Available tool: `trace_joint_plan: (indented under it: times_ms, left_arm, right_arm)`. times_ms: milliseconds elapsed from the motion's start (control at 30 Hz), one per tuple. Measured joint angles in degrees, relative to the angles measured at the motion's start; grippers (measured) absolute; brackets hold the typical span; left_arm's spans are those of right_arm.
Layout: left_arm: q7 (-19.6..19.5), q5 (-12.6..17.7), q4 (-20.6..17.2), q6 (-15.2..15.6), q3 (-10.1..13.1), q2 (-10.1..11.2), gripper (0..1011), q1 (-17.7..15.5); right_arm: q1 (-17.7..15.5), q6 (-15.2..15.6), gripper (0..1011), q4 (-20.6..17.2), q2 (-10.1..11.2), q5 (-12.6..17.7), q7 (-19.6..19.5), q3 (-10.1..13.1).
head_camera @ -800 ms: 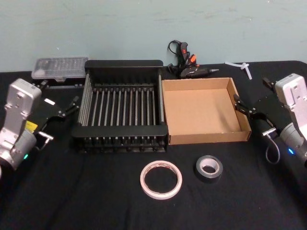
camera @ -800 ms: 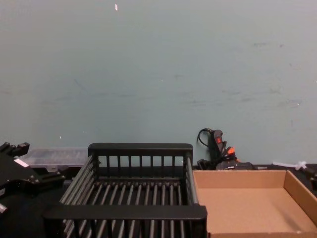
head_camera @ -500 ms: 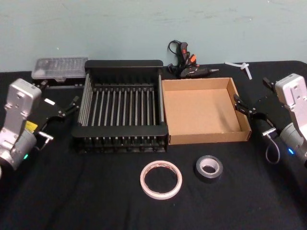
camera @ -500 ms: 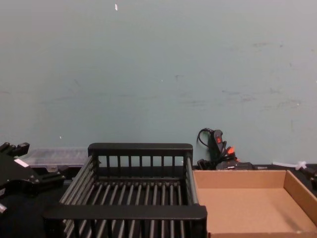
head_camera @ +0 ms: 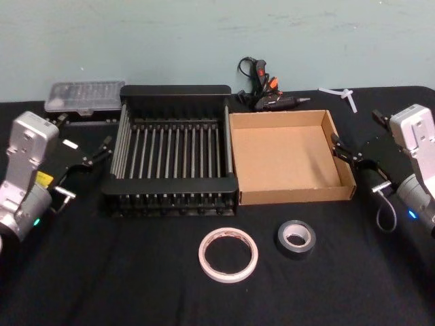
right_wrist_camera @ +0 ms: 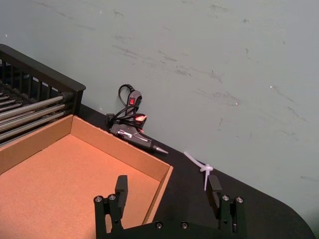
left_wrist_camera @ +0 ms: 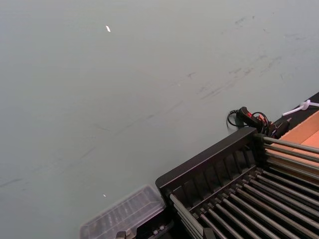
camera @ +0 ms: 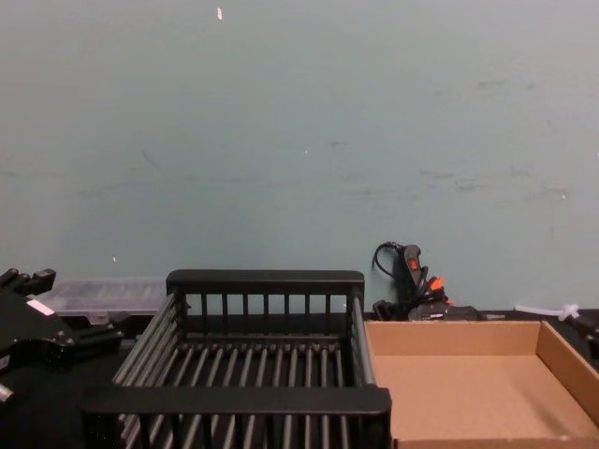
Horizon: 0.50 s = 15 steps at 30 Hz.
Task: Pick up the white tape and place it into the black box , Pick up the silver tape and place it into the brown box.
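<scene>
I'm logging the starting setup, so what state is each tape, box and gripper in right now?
white tape: flat on the table, in front of the black box, ungrasped.
silver tape: flat on the table, in front of the brown box, ungrasped.
black box: upright, empty.
brown box: open-topped, empty.
left gripper: beside the black box's left side, holding nothing.
right gripper: jaws open, at the brown box's right side, holding nothing.

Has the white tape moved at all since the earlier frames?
No. In the head view the white tape lies flat on the table in the same spot, in front of the black box and beside the silver tape, as before.
</scene>
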Motion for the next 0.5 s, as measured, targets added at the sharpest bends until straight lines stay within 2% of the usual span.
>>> trace_joint_plan:
  times_ms: [500]
  left_arm:
    - [0.0,0.0,0.0,0.0,0.0,0.0,1001,0.0]
  right_arm:
    - [0.0,0.0,1002,0.0,0.0,0.0,0.0,0.0]
